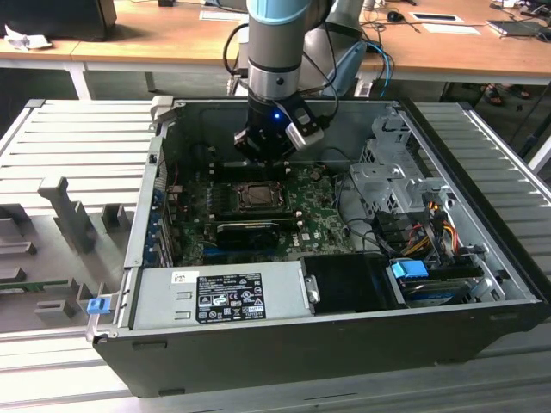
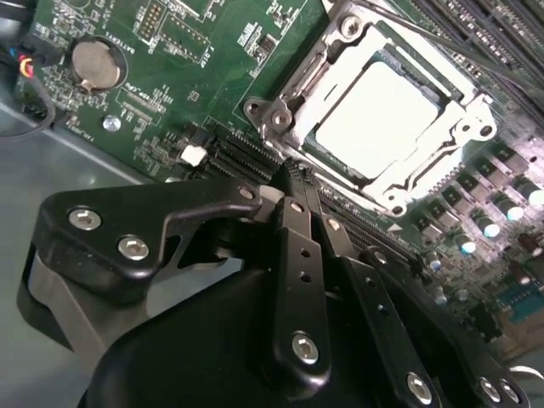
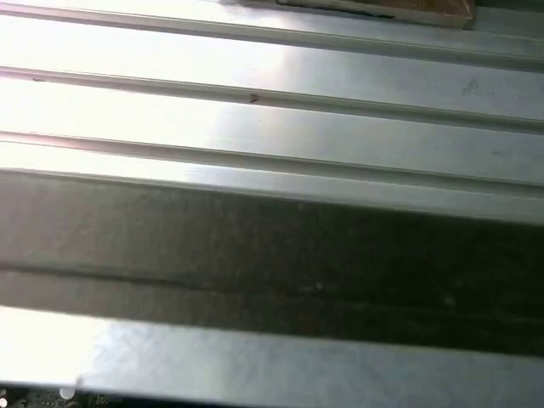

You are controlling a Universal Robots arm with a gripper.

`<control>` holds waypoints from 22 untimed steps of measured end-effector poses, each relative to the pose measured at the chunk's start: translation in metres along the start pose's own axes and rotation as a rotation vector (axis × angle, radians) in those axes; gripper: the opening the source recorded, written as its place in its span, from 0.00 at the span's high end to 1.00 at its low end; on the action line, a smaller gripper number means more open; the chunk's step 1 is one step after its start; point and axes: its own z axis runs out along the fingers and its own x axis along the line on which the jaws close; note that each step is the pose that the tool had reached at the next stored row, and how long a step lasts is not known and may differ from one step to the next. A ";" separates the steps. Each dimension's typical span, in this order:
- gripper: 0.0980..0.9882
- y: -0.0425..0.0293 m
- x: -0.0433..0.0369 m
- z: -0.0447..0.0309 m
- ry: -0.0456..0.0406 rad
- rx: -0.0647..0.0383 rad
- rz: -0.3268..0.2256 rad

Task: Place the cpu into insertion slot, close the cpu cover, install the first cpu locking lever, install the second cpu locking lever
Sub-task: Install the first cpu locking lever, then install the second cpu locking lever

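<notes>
In the exterior view the black gripper [image 1: 269, 148] hangs inside the open grey computer case [image 1: 482, 258], just above the long black memory slots. In the second wrist view its fingers [image 2: 299, 208] are pressed together, holding nothing, while the dull silver cpu [image 2: 387, 119] sits under the silver-grey cpu cover [image 2: 293, 93]. A sideways slip there could scrape the green board [image 2: 195, 76].

Arm [image 1: 275, 52] vertical, claw [image 2: 293, 174] pointing down, fingers together.
</notes>
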 end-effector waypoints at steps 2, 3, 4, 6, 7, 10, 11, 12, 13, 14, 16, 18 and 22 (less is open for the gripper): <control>0.99 -0.0003 -0.0001 -0.0008 -0.0002 0.000 0.000; 0.99 -0.0007 -0.0001 -0.0009 -0.0001 0.000 0.000; 0.99 -0.0019 0.0000 -0.0010 0.0000 0.000 0.000; 0.99 -0.0039 0.0002 -0.0011 0.0000 0.000 0.000; 0.99 -0.0045 0.0002 -0.0011 0.0000 0.000 0.000; 0.99 -0.0057 0.0004 -0.0012 0.0000 0.000 0.000; 0.99 -0.0062 0.0004 -0.0012 -0.0001 0.000 0.000; 0.99 -0.0066 0.0004 -0.0012 0.0000 0.000 0.000; 0.99 -0.0076 0.0005 -0.0013 0.0001 0.000 0.000; 0.99 -0.0084 0.0006 -0.0013 0.0000 0.000 0.000; 0.99 -0.0111 0.0008 -0.0015 0.0000 0.000 0.000; 0.99 -0.0136 0.0011 -0.0016 -0.0001 0.000 0.000; 0.99 -0.0143 0.0011 -0.0042 0.0000 0.000 0.000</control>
